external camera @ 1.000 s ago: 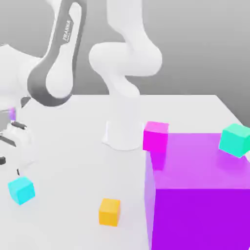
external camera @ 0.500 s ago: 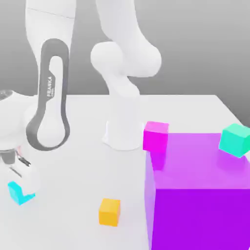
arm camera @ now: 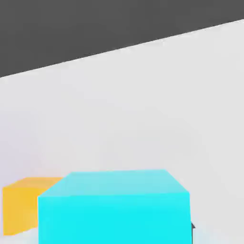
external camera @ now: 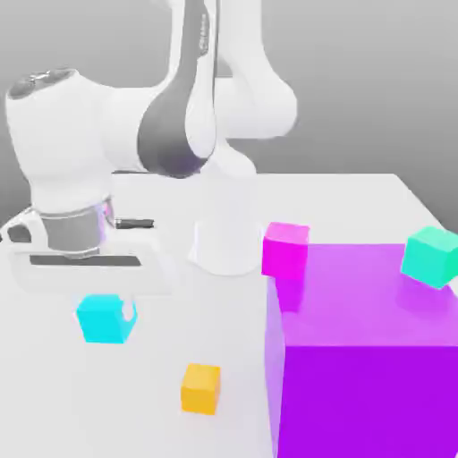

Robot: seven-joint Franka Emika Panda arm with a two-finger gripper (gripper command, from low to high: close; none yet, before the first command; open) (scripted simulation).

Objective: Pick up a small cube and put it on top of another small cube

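Note:
The small cyan cube (external camera: 104, 319) hangs just under my hand in the exterior view, above the white table (external camera: 134, 402). My gripper (external camera: 107, 311) is shut on it, and a pale fingertip (external camera: 131, 313) shows at the cube's right side. In the hand view the cyan cube (arm camera: 114, 209) sits very close, with the orange small cube (arm camera: 20, 205) on the table behind it. In the exterior view the orange cube (external camera: 200, 388) lies to the right of the held cube and nearer the camera.
A big purple cube (external camera: 358, 367) stands at the exterior view's right, with a greener teal small cube (external camera: 431, 256) on its top. A magenta cube (external camera: 285, 250) sits on the purple cube too, at its back left corner.
The hand came down onto the cyan cube at the left, closed on it, and has carried it up and toward the exterior view's right. The arm swung round with it.

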